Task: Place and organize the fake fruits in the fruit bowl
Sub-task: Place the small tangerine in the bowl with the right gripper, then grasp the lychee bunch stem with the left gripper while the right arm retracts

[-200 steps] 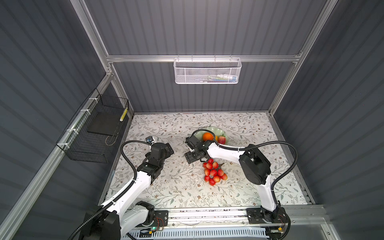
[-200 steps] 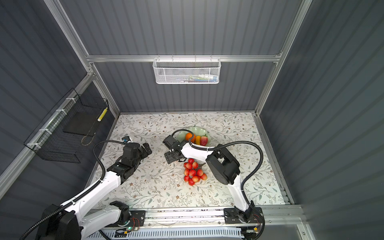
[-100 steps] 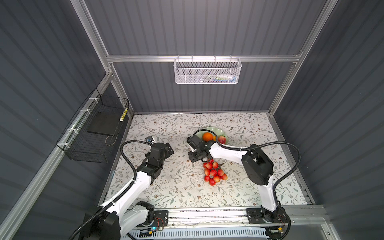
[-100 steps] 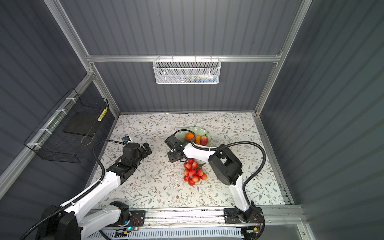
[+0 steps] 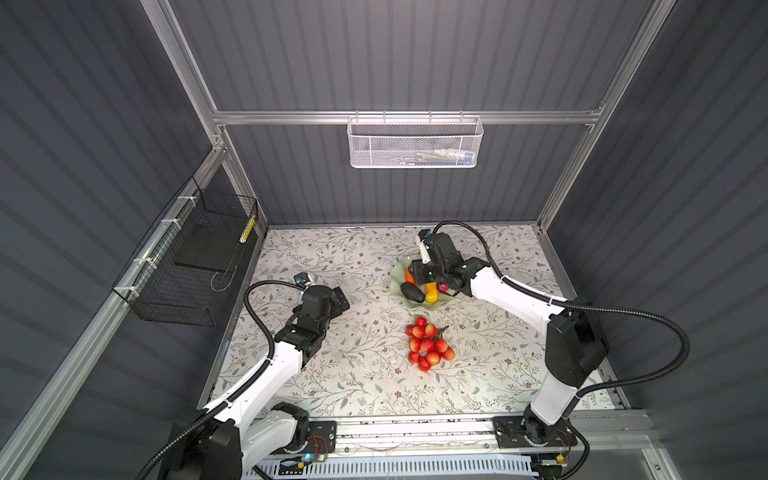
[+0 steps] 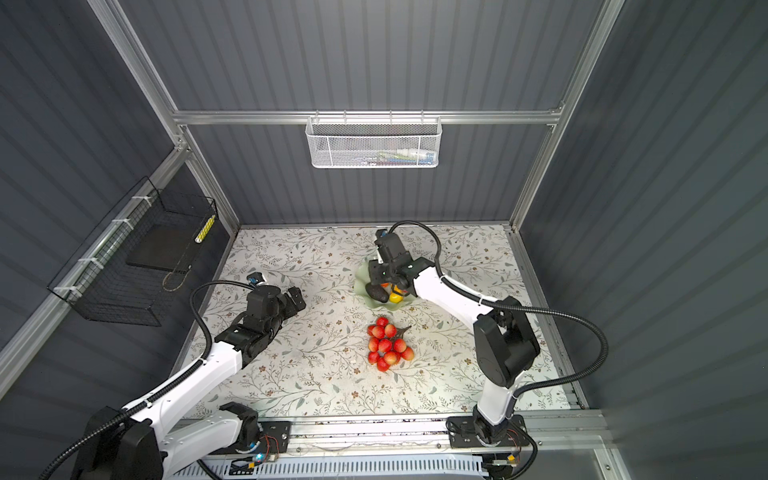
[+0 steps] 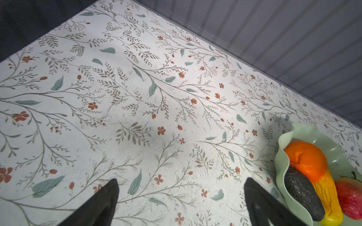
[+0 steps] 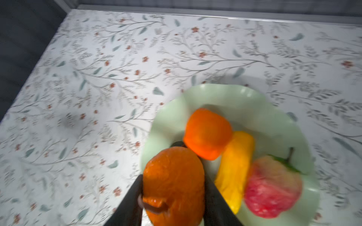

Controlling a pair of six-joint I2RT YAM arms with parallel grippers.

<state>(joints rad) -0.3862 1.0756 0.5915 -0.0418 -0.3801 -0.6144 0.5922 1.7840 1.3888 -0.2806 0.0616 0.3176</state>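
Right of the middle in both top views, my right end effector pinches the small stemmed orange over the fruit bowl. The big orange, long yellow fruit, red apple and dark oval avocado lie inside it. Lower in the frame, the bunch of red balls sits on the worktop. My left end effector gapes wide, holding nothing, at the left.

The fruit bowl is pale mint green, the small stemmed orange bright orange, the avocado near black, the bunch of balls red, the tabletop white with grey-green sprigs and rust flowers.
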